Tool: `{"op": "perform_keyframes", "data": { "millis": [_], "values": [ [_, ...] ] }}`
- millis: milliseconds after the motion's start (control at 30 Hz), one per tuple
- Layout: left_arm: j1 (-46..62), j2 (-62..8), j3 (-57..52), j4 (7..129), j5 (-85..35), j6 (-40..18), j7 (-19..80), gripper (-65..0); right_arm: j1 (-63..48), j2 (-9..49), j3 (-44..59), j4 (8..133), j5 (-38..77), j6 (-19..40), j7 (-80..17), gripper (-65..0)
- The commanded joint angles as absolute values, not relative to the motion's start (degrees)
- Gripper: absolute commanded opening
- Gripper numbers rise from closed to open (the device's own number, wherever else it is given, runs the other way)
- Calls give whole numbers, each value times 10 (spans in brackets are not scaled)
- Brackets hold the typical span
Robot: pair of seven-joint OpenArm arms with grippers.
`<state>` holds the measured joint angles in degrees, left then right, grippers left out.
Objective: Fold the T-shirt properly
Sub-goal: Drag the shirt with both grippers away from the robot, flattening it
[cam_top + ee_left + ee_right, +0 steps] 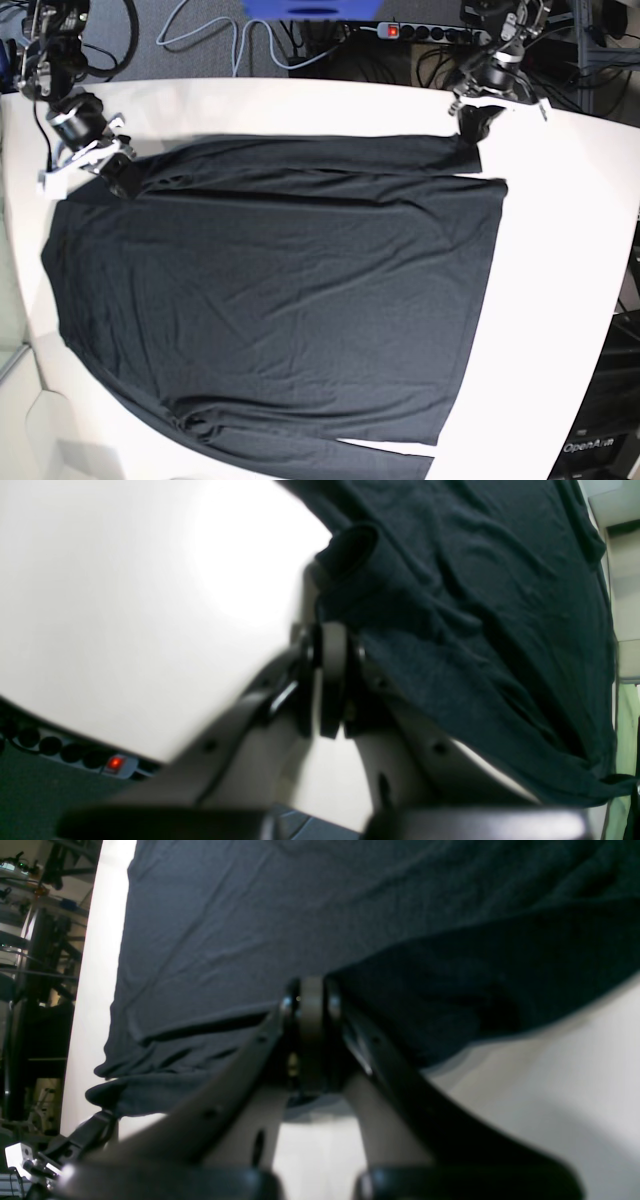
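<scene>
- The T-shirt (pixel 280 300) lies spread flat on the white bench (pixel 560 300), its black body covering most of the top and reaching down to the near edge.
- One long sleeve is folded across the far side of the shirt, running as a band along the bench's far edge between my two hands.
- My left hand (pixel 478 112) sits at the far edge of the bench, toward the end where the bare white surface is widest; its fingers are pressed together on the sleeve cuff, and in my left wrist view (pixel 330 645) the cuff's open mouth stands up just past the fingertips.
- My right hand (pixel 112 172) is at the opposite end of the far edge, fingers brought together and clamped on a fold of the shirt near the shoulder; in my right wrist view (pixel 310 1005) the dark cloth bunches over the fingertips.
- The fabric is thin and lightly wrinkled, with soft creases running across the body.
- A power strip (pixel 415 32) with a red light lies on the floor beyond the far edge, among loose cables (pixel 215 40).
</scene>
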<state>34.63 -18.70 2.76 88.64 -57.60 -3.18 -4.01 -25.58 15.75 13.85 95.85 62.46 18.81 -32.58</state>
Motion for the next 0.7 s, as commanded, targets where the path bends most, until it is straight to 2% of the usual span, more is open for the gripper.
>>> {"op": "perform_keyframes", "data": {
  "millis": [0, 400, 667],
  "values": [
    [352, -189, 26, 895, -575, -32, -36, -634, -255, 166, 141, 968, 637, 186, -315, -635],
    [333, -192, 26, 932, -654, -31, -36, -634, -253, 166, 141, 969, 636, 185, -330, -635],
    [332, -193, 26, 975, -655, -26, -35, -634, -253, 172, 141, 970, 636, 185, -330, -637]
  ]
}}
